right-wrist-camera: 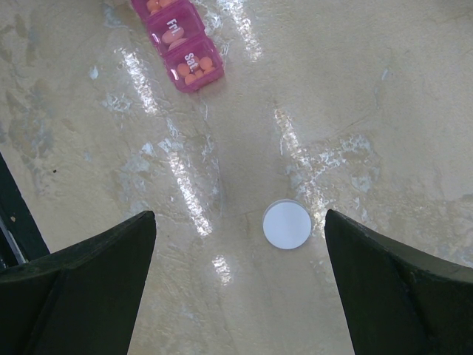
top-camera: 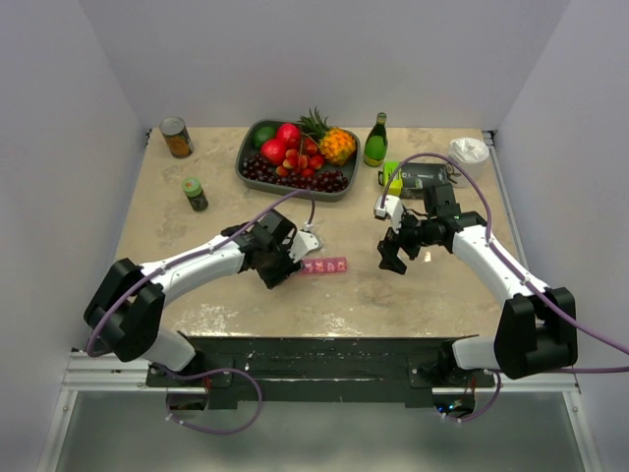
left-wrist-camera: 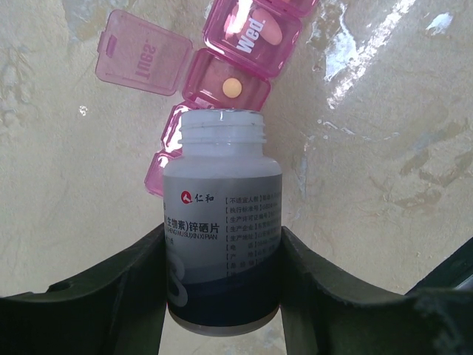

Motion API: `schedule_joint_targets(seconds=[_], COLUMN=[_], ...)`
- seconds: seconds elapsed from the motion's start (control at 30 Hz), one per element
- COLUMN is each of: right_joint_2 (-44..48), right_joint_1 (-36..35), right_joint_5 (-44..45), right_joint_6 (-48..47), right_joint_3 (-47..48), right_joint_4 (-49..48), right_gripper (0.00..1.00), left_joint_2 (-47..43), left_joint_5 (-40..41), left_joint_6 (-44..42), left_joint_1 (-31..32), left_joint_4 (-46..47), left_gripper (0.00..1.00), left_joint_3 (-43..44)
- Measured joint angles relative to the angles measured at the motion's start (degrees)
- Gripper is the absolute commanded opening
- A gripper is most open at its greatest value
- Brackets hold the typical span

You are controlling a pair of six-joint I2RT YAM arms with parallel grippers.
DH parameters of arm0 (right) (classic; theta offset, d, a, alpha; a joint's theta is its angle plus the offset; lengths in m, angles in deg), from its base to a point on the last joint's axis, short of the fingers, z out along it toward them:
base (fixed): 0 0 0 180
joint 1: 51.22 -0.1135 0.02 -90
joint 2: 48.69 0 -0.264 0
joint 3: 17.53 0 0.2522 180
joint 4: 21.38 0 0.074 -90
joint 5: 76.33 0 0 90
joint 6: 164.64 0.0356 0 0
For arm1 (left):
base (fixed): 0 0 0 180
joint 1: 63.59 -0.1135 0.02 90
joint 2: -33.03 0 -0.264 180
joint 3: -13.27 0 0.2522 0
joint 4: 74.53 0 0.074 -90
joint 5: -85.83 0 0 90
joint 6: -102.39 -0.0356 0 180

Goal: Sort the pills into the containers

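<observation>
1. My left gripper is clamped on the white bottle. The bottle is uncapped, with its mouth just over the containers, the pink strip of day compartments. The strip lies near the middle of the table, a little toward its near edge.
2. My right gripper stands wide apart and empty. It hovers above the bottle's white cap, which rests on the table to the right of the strip and apart from it.
3. Done, as far as I see: the Fri compartment and the Sat compartment at the strip's right end hold several orange pills under shut lids. The Wed compartment is shut with something orange inside.
4. In hand: the Tues compartment has its lid flipped open and a single pill in it. That is fewer than Sat holds, so I judge it only part filled.
5. Left to do: the compartment at the strip's left end is mostly hidden behind the bottle, and I cannot tell what it holds. After that I reckon the open lid needs shutting and the bottle needs its cap.
</observation>
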Motion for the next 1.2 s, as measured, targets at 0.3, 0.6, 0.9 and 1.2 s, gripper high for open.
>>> schedule_joint_targets(seconds=[0.3, 0.6, 0.9, 1.2], right_joint_2=[0.00, 0.00, 0.00, 0.00], right_joint_1=[0.00, 0.00, 0.00, 0.00], right_joint_5=[0.00, 0.00, 0.00, 0.00], right_joint_6=[-0.02, -0.02, -0.02, -0.02], right_joint_3=[0.00, 0.00, 0.00, 0.00], right_joint_4=[0.00, 0.00, 0.02, 0.04], right_gripper=[0.99, 0.99, 0.99, 0.99], left_joint_2=[2.58, 4.63, 6.36, 6.29], left_joint_5=[1.14, 2.32, 3.50, 3.82], left_joint_6=[0.02, 0.04, 0.04, 0.04], left_joint_1=[0.61, 1.29, 1.36, 1.40], left_joint_4=[-2.69, -4.90, -6.58, -6.51], left_gripper=[0.00, 0.00, 0.00, 0.00], left_joint_3=[2.49, 4.94, 7.13, 7.13])
